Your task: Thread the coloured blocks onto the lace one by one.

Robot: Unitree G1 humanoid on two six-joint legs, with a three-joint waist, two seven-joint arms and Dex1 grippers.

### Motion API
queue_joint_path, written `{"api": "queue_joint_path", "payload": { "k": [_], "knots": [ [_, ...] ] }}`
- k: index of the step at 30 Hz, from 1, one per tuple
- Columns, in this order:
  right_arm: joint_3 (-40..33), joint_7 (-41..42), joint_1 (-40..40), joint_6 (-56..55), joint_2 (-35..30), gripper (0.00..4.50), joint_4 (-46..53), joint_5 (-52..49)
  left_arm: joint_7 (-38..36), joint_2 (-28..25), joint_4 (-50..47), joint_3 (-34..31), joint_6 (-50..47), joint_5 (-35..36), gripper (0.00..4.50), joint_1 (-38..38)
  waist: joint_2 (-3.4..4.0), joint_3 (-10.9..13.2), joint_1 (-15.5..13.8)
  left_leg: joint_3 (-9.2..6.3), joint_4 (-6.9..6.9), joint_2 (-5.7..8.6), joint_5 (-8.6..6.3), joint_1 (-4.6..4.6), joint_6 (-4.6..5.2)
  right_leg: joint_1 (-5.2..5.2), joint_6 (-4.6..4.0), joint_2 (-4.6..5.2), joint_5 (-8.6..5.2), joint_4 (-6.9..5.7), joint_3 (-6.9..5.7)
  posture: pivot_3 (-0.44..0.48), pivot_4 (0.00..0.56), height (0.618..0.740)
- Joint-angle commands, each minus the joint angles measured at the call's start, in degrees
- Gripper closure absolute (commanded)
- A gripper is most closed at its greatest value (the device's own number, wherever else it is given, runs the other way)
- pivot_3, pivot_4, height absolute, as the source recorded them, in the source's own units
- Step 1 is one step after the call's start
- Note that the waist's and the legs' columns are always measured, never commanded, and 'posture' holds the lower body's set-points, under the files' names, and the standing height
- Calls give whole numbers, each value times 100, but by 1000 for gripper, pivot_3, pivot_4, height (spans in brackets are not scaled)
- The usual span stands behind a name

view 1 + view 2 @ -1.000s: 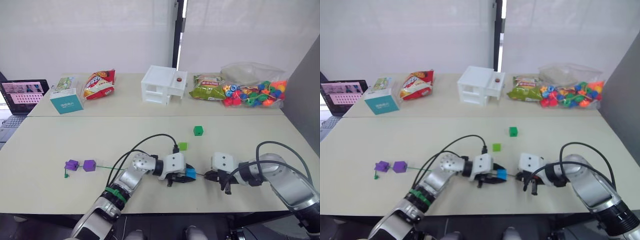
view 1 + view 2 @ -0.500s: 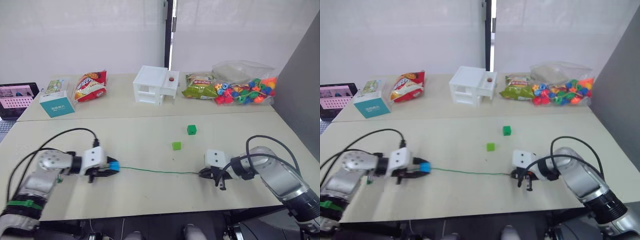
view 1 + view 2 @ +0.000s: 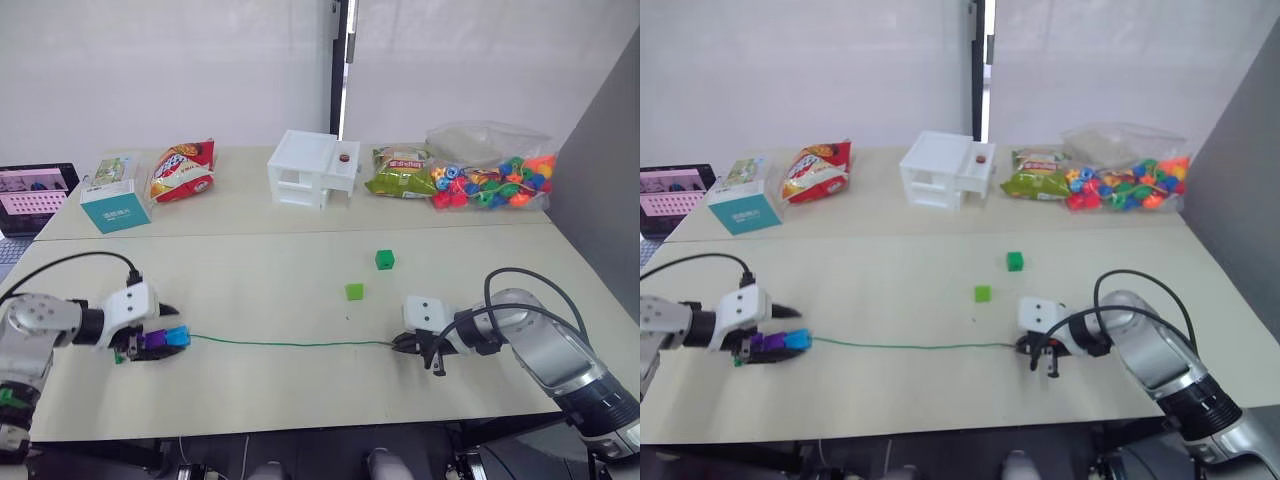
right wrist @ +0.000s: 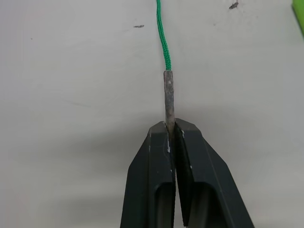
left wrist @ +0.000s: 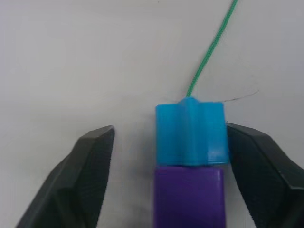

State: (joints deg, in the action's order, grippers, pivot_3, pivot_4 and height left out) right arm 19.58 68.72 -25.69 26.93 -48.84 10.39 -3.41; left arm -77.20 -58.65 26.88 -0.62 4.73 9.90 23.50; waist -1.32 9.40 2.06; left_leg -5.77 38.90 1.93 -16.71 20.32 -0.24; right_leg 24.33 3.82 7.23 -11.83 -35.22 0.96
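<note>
Beige table (image 3: 300, 290): smooth, matte.
Lace (image 3: 290, 343): thin green cord.
Right gripper (image 4: 171, 130): pinching grey tip.
Left gripper (image 5: 166, 142): fingers spread around blue block (image 5: 190, 133).

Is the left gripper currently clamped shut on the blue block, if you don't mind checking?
No, the left gripper is open: one finger stands apart from the blue block.

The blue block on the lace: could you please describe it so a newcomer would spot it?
On the near table, follow the green lace to the left claw. The blue block is threaded there, against a purple block.
</note>
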Motion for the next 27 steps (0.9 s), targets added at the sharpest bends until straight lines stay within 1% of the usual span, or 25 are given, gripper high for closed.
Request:
{"api": "queue_joint_path", "payload": {
  "k": [1,5,8,12,14,15,16,17,19,23,27],
  "knots": [
    [-92,37,71,66,-76,4500,209,-44,-310,36,-1072,-130,-1073,713,31,377,-3,2,-28,-3,5,1,0,5,0,-1,0,0,0,-1,0,0,150,740],
    [-117,12,122,133,-87,4500,311,-74,-305,446,-2315,151,-1944,1217,31,306,3,-1,-7,0,1,4,-8,2,8,-1,1,4,1,-29,3,0,150,740],
    [-120,-34,158,241,-53,4500,457,-91,-47,1045,-2991,519,-2066,1209,31,228,2,0,-1,-3,1,4,-16,3,10,5,1,4,1,-46,2,0,150,740],
    [-116,-50,177,343,-21,4500,587,-115,348,1878,-3257,996,-1896,958,31,171,0,1,-8,-3,5,4,-15,4,9,3,0,4,1,-43,3,0,150,740],
    [-86,-38,173,422,17,4500,679,-147,692,2492,-3068,1385,-1638,679,31,178,1,1,-29,-3,6,5,-14,3,7,1,0,4,1,-40,4,0,150,740],
    [-72,-33,167,461,37,4500,715,-160,826,2683,-2951,1481,-1534,551,31,188,0,1,-48,-2,7,6,-14,0,7,-5,0,4,1,-4,4,0,150,740],
    [-36,-20,161,505,57,4500,761,-166,890,2810,-2807,1657,-1278,309,31,165,0,1,-64,-2,7,6,-13,0,5,-8,0,4,1,7,4,0,150,740],
    [41,-15,167,541,90,4500,845,-144,1025,3112,-2570,1802,-1019,182,31,126,0,1,-65,-2,7,6,-10,4,0,-8,0,4,1,14,4,0,150,740],
    [132,-11,185,617,122,4500,983,-113,1124,3518,-2257,2106,-639,-10,31,77,3,0,-95,0,6,7,-10,1,-1,-8,-1,4,2,16,6,0,150,740],
    [162,-7,176,686,89,4500,1035,-77,1089,3865,-1857,2199,-441,-44,31,101,2,0,-132,0,10,9,-9,8,-2,-7,-2,6,2,19,6,0,150,740],
    [172,-63,113,729,136,4500,973,-59,1091,4020,-1427,2250,-173,-127,31,166,2,0,-136,0,9,9,-7,5,-4,-9,-2,6,2,20,6,0,150,740]
  ]
}}
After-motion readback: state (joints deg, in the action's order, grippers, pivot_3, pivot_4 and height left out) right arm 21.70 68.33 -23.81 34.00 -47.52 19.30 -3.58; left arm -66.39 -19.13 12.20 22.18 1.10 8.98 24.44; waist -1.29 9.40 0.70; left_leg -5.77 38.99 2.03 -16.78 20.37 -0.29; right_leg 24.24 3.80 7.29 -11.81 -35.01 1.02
